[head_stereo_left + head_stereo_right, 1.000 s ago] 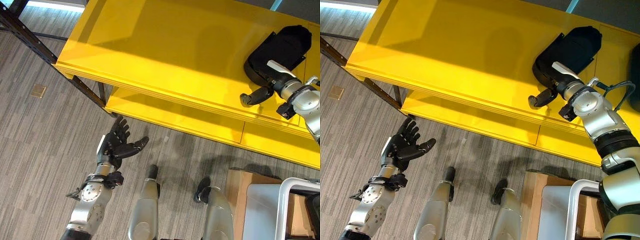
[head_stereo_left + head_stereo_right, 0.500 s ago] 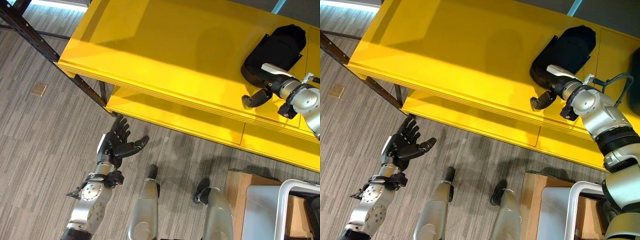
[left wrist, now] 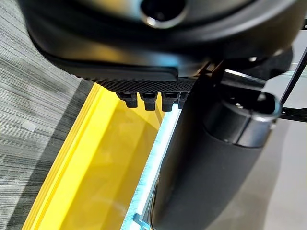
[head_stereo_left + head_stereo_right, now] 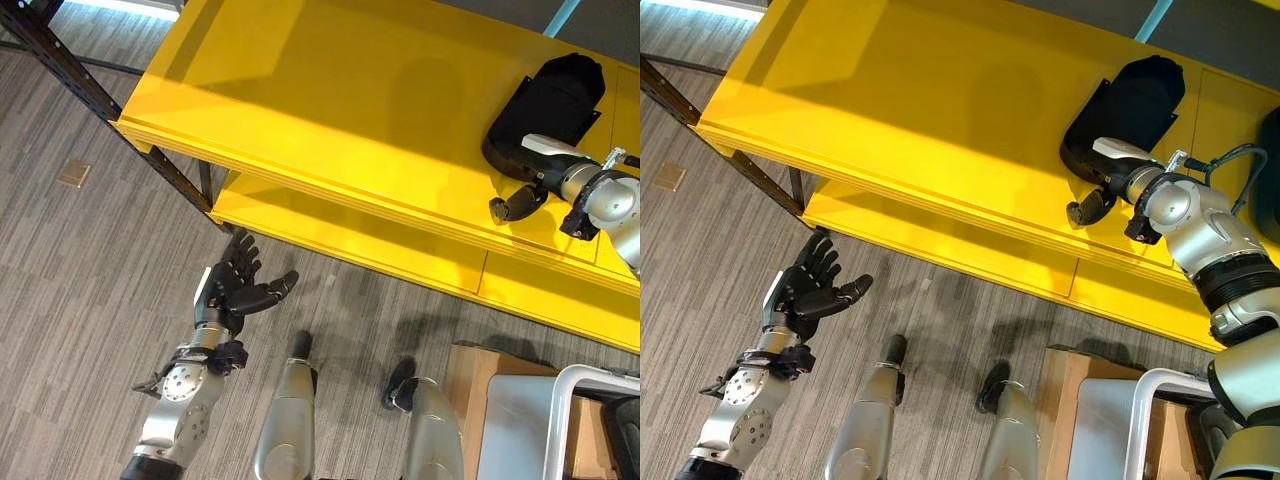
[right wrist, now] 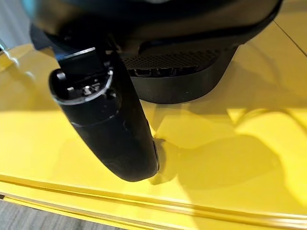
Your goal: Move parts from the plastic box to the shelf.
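Two rounded matte-black parts [image 4: 1130, 105] on glossy yellow shelf [image 4: 910, 110].

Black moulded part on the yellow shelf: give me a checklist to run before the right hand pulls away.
1. Black moulded part lies flat on the top board of the yellow shelf: ok.
2. Part sits clear of the shelf's front edge: ok.
3. Right hand has let go of the part: ok.
4. Thumb is off the part, over bare shelf: ok.
5. Left hand is open, holds nothing, high over the grey carpet floor: ok.
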`<state>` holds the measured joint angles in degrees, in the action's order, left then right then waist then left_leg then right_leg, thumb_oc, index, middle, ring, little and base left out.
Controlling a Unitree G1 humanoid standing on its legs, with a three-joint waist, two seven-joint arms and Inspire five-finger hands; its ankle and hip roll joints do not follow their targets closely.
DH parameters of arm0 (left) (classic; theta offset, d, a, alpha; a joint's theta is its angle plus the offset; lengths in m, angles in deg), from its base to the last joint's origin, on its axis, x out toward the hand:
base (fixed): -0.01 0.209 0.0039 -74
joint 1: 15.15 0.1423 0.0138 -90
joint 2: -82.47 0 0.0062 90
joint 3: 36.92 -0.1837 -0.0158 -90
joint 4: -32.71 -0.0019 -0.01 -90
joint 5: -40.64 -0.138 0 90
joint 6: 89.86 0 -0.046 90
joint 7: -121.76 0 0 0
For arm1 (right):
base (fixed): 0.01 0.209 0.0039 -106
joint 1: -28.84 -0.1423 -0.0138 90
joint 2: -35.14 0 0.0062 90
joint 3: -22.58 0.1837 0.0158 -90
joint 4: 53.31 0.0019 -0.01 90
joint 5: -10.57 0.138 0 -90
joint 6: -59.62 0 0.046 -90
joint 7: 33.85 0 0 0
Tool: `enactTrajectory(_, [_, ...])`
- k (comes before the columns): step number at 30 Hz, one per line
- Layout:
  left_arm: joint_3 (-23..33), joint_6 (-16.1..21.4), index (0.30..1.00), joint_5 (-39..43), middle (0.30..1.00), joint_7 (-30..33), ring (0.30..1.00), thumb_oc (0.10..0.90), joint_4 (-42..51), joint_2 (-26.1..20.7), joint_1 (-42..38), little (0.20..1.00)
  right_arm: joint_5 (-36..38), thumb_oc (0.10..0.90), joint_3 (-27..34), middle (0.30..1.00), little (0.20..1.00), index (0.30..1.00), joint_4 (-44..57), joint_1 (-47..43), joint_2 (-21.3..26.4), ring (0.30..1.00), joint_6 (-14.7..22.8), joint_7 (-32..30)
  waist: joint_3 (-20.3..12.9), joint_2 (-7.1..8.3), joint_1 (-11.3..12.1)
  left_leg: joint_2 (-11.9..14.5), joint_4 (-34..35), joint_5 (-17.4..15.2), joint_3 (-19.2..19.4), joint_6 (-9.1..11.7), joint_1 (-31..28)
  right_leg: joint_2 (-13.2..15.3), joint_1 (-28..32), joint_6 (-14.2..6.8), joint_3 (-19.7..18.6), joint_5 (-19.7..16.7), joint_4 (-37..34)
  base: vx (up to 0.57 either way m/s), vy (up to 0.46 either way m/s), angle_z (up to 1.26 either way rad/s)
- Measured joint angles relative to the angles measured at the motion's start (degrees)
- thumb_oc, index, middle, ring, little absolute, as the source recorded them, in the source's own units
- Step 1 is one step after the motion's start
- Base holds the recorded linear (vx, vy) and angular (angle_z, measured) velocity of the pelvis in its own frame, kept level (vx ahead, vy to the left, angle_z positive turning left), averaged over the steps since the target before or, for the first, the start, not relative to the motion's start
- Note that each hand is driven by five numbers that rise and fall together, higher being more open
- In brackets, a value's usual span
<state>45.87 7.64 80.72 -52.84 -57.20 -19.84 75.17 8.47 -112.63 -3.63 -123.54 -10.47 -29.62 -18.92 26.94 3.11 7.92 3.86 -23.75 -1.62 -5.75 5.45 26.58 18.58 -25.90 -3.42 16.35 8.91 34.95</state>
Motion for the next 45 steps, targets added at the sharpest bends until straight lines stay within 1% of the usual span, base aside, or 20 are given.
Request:
enactTrajectory(6, [0.01, 0.00, 1.000, 0.00, 1.000, -0.07, 1.000, 0.900, 0.00, -0.02, -0.02, 1.000, -0.21, 0.900, -0.38, 1.000, 1.000, 1.000, 0.37, 0.62, 0.90, 1.000, -0.08, 0.13, 0.06, 0.31, 0.03, 0.02, 0.00, 0.00, -0.02, 0.00, -0.09, -0.02, 0.11, 0.01, 0.02, 0.01, -0.04, 0.00, 0.000, 0.00])
enactTrajectory(8, [0.03, -0.01, 1.000, -0.01, 1.000, -0.16, 1.000, 0.900, 0.00, -0.02, 0.05, 1.000, -0.32, 0.900, -1.04, 1.000, 1.000, 1.000, 1.81, 1.05, 2.12, 1.000, -0.48, 0.47, 0.06, 0.39, 0.06, 0.02, -0.01, 0.00, -0.05, 0.00, -0.07, -0.04, 0.11, 0.01, 0.03, 0.01, -0.06, 0.00, 0.000, 0.00])
enactTrajectory(16, [0.08, -0.02, 1.000, -0.01, 1.000, -0.33, 1.000, 0.900, 0.04, -0.03, 0.08, 1.000, -1.19, 0.900, -1.01, 1.000, 1.000, 1.000, 1.99, 1.43, 2.42, 1.000, -0.59, 1.05, 0.12, 0.67, 0.03, 0.04, -0.02, -0.01, -0.03, 0.00, -0.12, -0.06, 0.15, 0.01, 0.02, 0.00, -0.12, 0.00, 0.000, 0.00])
enactTrajectory(20, [0.17, -0.08, 1.000, -0.01, 1.000, -0.36, 1.000, 0.900, 0.05, -0.05, 0.08, 1.000, -1.35, 0.900, -0.85, 1.000, 1.000, 1.000, 4.23, 2.39, 3.47, 1.000, -1.67, 1.11, 0.21, 0.98, -0.04, 0.06, -0.01, -0.03, -0.01, -0.03, -0.08, -0.09, 0.15, 0.00, 0.02, 0.00, -0.23, 0.00, 0.000, 0.00])
enactTrajectory(29, [0.18, -0.08, 1.000, -0.02, 1.000, -0.89, 1.000, 0.900, 0.05, -0.07, -0.01, 1.000, -2.26, 0.900, -0.56, 1.000, 1.000, 1.000, 6.22, 3.43, 4.21, 1.000, -1.95, 1.36, 0.23, 1.18, -0.12, 0.18, -0.02, -0.05, 0.01, -0.04, -0.08, -0.26, 0.17, 0.07, 0.01, -0.08, -0.39, 0.00, 0.000, 0.00])
enactTrajectory(42, [0.34, -0.09, 1.000, -0.02, 1.000, -0.92, 1.000, 0.900, 0.07, -0.13, -0.03, 1.000, -2.29, 0.900, -0.75, 1.000, 1.000, 1.000, 6.74, 3.78, 4.69, 1.000, -1.87, 2.09, 0.28, 1.98, -0.20, 0.23, -0.02, -0.06, 0.06, -0.05, -0.08, -0.36, 0.26, 0.03, 0.01, -0.27, -0.69, 0.00, 0.000, 0.00])
enactTrajectory(45, [0.46, -0.09, 1.000, -0.02, 1.000, -0.92, 1.000, 0.900, 0.07, -0.15, 0.08, 1.000, -2.28, 0.900, -0.86, 1.000, 1.000, 1.000, 8.02, 4.02, 5.72, 1.000, -2.05, 2.17, 0.32, 2.05, -0.31, 0.23, -0.01, -0.08, 0.06, -0.08, -0.03, -0.38, 0.26, 0.01, 0.01, -0.29, -0.77, 0.00, 0.000, 0.00])
